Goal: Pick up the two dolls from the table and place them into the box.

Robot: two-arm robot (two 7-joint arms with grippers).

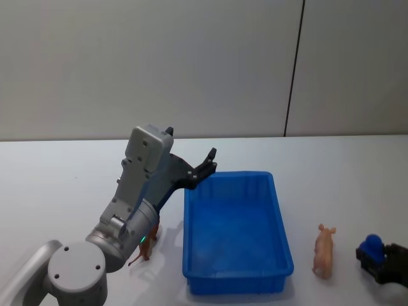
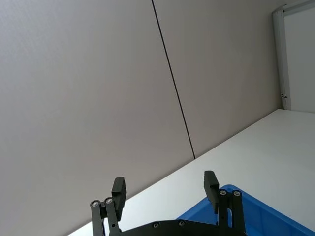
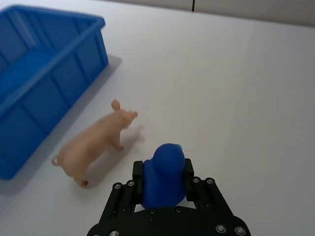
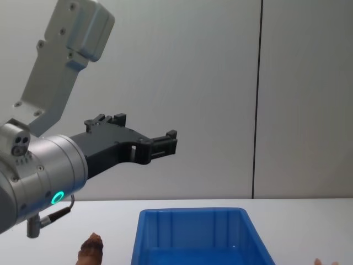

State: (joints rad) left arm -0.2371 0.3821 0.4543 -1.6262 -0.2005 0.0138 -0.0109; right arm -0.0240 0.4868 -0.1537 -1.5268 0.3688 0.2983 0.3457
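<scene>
Head view: the left gripper [image 1: 208,164] hangs over the far left corner of the blue box [image 1: 239,284], which sits near the counter's [image 1: 57,172] front edge. The reddish-brown doll [image 1: 148,250] stands just left of the box and the pink pig doll [image 1: 324,250] just right. Left wrist view: the fingers [image 2: 118,191] are spread, holding nothing. Right wrist view: the right gripper [image 3: 164,170], beside the pig, clenches a blue rounded figure [image 3: 165,156].

The left arm [image 1: 137,204] hides most of the reddish-brown doll [image 1: 148,252] at the box's [image 1: 236,282] eight o'clock; a blue figure [image 3: 165,156] covers the right gripper's [image 3: 164,171] fingertips.
</scene>
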